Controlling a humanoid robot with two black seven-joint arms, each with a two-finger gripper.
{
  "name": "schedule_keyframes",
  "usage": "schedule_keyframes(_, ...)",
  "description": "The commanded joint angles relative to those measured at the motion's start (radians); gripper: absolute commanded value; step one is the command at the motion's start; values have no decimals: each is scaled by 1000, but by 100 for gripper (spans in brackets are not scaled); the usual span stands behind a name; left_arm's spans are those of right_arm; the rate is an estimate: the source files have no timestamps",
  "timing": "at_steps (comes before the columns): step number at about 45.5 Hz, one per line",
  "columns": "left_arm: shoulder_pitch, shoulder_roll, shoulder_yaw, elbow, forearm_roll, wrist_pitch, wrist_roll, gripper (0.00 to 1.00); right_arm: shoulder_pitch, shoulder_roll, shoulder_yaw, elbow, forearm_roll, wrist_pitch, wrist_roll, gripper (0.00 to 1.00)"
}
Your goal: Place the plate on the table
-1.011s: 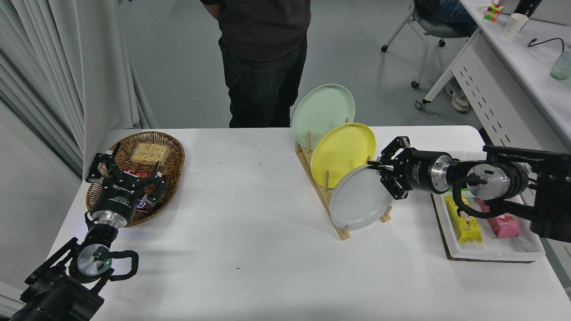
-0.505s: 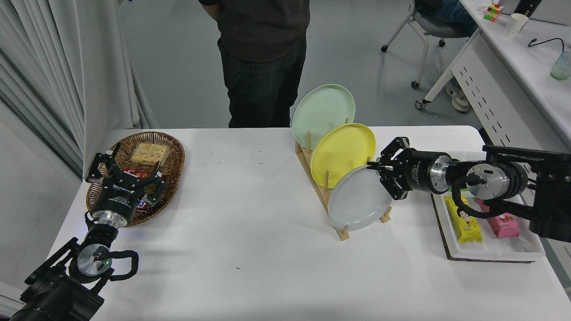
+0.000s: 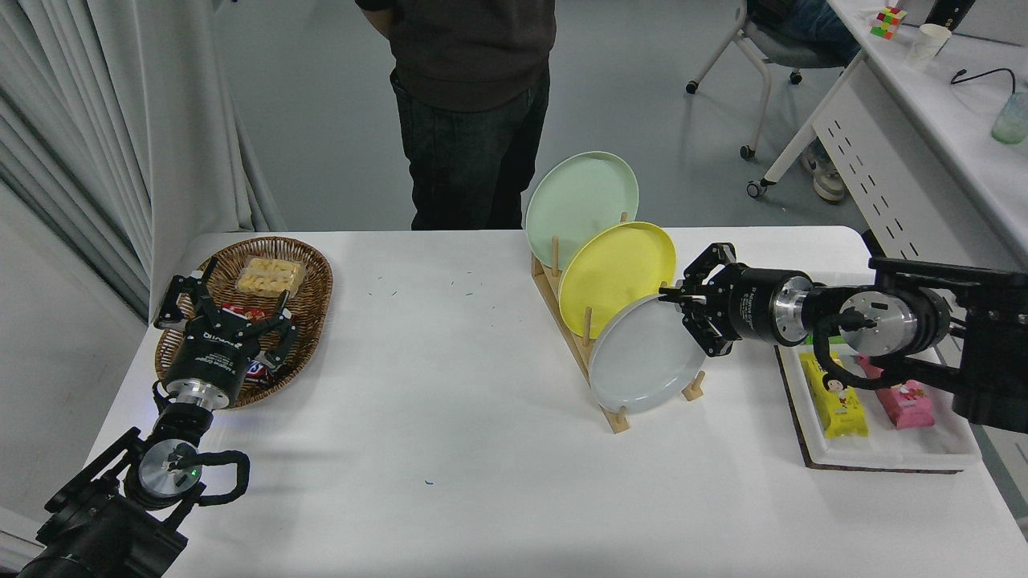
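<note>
white table (image 3: pixel 450 417) with wooden rack (image 3: pixel 578 353); grey floor (image 3: pixel 321 104) beyond.

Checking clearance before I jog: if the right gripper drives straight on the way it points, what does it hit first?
The grey plate: the right gripper is already at its upper right rim.

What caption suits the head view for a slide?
Right gripper grips the grey plate in the wooden rack; left gripper parked.

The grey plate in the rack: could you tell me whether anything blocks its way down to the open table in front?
Only the wooden rack itself: the grey plate, gripped at its upper right rim by the right gripper, sits between pegs. The table in front looks bare.
</note>
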Motion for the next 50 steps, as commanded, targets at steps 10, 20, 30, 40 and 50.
schedule_keyframes(10,0,0,0,0,0,-1,0,98,4,-2,3,0,3,9,-4,0)
schedule_keyframes(20,0,0,0,0,0,1,0,98,15,-3,3,0,5,14,-5,0)
schedule_keyframes(30,0,0,0,0,0,-1,0,98,20,-3,3,0,5,15,-5,0)
schedule_keyframes(40,0,0,0,0,0,-1,0,98,18,-5,21,5,5,15,-5,0)
schedule_keyframes(50,0,0,0,0,0,-1,0,98,46,-6,23,18,5,29,-4,0)
